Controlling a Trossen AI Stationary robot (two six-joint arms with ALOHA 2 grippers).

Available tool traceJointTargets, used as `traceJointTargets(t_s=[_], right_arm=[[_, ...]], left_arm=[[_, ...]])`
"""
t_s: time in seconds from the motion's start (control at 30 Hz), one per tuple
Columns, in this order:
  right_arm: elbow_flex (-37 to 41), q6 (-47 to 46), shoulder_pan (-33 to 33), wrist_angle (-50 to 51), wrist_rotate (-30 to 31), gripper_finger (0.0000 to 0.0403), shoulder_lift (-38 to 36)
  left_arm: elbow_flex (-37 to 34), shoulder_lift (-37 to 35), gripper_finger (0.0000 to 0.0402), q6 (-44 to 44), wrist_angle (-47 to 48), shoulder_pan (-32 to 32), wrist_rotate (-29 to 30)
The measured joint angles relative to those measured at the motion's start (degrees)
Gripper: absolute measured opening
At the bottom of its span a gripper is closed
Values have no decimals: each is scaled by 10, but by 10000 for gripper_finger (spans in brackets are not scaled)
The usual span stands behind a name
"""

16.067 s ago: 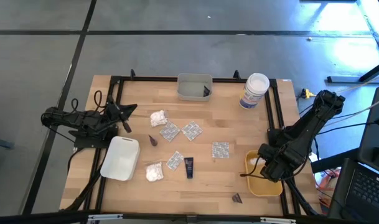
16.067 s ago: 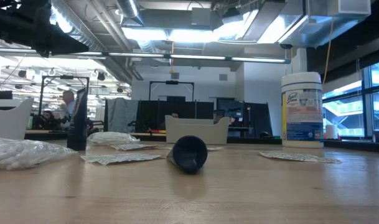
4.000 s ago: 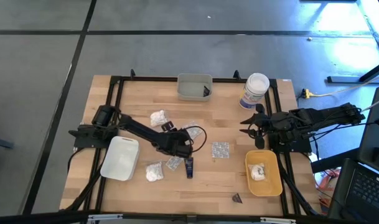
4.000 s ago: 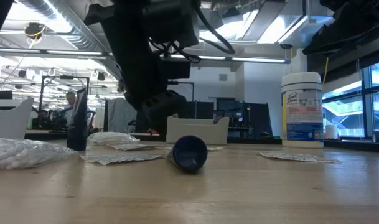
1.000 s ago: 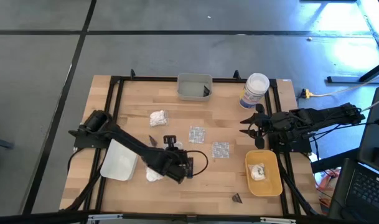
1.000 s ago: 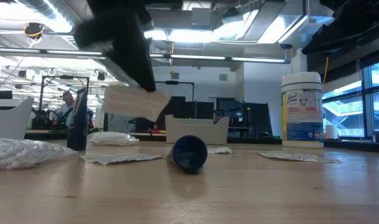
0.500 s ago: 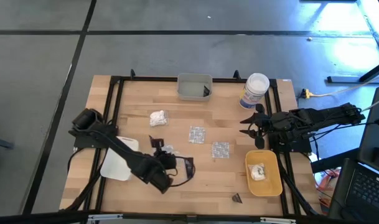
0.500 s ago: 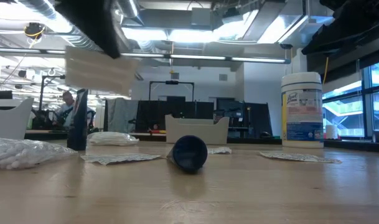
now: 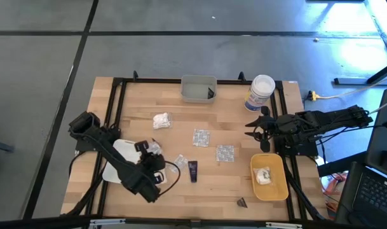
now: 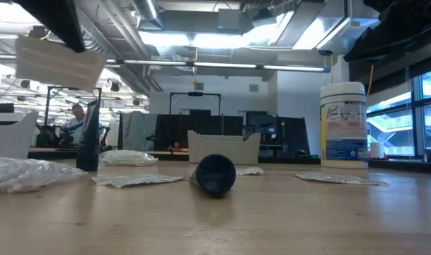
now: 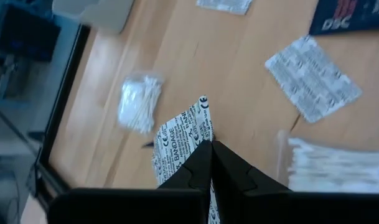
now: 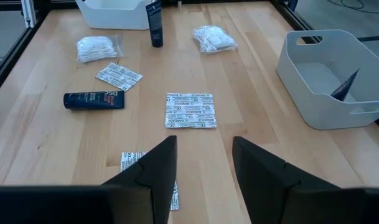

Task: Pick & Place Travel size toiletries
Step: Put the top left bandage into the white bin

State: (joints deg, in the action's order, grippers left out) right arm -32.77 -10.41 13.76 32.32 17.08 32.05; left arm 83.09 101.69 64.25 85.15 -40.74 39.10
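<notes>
Blister packet (image 11: 180, 138) pinched in left tool (image 11: 210, 149), lower part hidden.

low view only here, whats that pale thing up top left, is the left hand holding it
observer: yes, the left hand is shut on a bandage packet.
operator: what is it over
observer: from above, it's at the right edge of the white tray.
operator: and the right hand
observer: the right hand is open and empty, between the jar and the yellow tray.
</notes>
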Motion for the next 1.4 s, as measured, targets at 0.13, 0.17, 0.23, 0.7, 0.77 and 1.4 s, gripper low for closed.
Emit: traceJointTargets(t_s=[0.13, 0.17, 0.23, 0.7, 0.77, 1.4], right_arm=[[0, 0, 0, 0, 0, 151, 0], [0, 0, 0, 0, 0, 150, 0], [0, 0, 0, 0, 0, 147, 0], [0, 0, 0, 0, 0, 132, 0], [0, 0, 0, 0, 0, 130, 0], [0, 0, 0, 0, 0, 162, 0]], left_arm=[[0, 0, 3, 44, 34, -13, -33], [0, 0, 3, 57, 43, -16, -41], [0, 0, 3, 81, 50, -23, -59], [-5, 0, 3, 151, 49, -58, -137], [-16, 0, 3, 167, 49, -63, -148], [-204, -81, 3, 416, 22, -94, -241]])
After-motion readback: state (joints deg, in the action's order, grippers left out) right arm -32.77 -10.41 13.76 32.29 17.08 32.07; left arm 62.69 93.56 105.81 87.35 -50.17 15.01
